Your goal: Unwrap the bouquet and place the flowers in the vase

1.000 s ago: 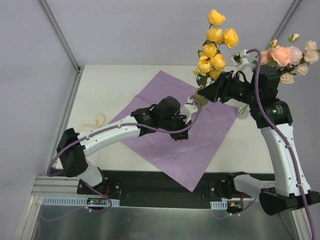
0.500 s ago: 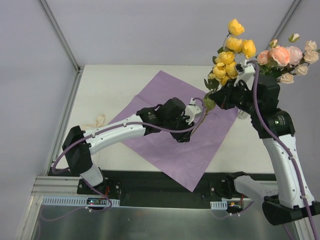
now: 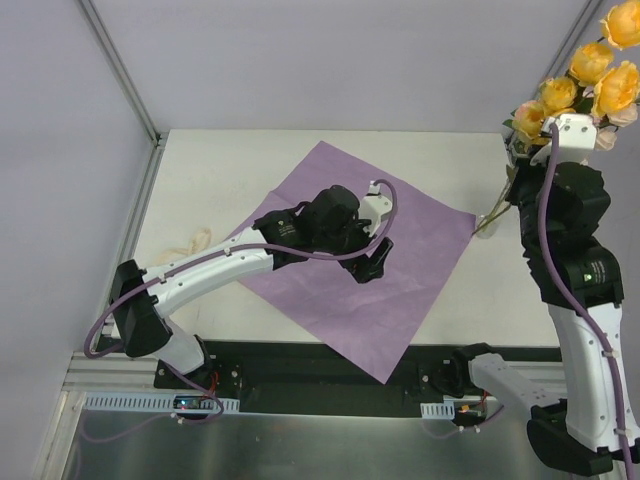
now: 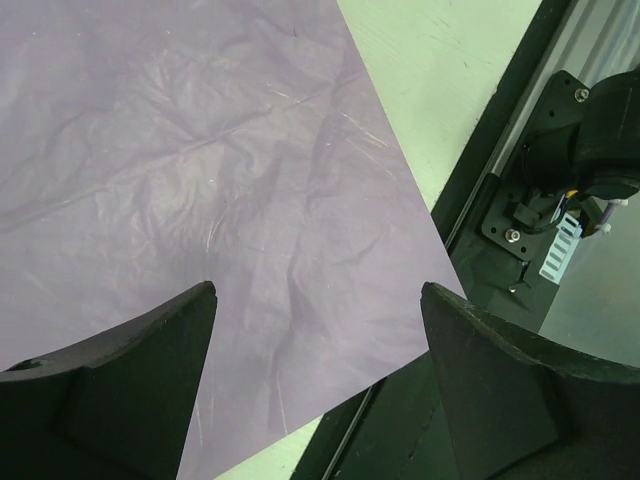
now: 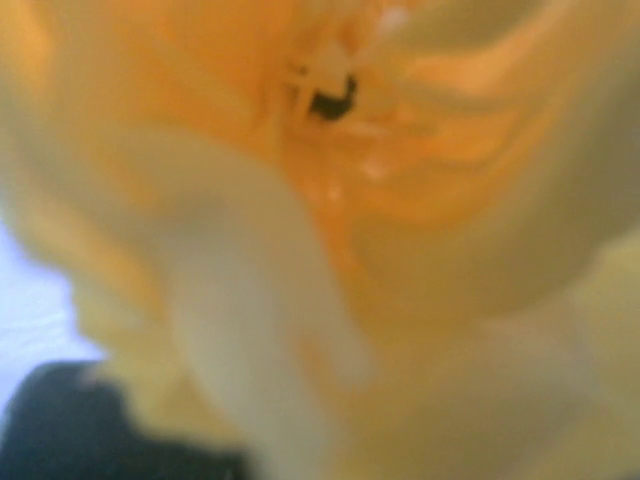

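White worktop [image 3: 220, 170] bears purple paper [image 3: 400, 290] beneath the empty left claw [image 4: 315, 300], jaws apart, while the right claw [image 3: 528, 140], clamped on the flowers [image 3: 590, 65], holds their stems steeply above the nearby vase [image 3: 489, 222].

White table [image 3: 230, 165] sitting inside booth, matte top catching soft, even light; shadows staying faint. Pale grey back wall [image 3: 330, 60] rising behind far edge, matching left wall [image 3: 50, 200] closing off side. Aluminium strut [image 3: 121, 70] slanting up from far left corner, second strut [image 3: 566, 40] slanting at right. Black mounting plate [image 3: 320, 372] lying along near edge. White slotted cable duct [image 3: 140, 403] running just in front. Brushed metal surface [image 3: 300, 450] spreading below, reflecting dully.
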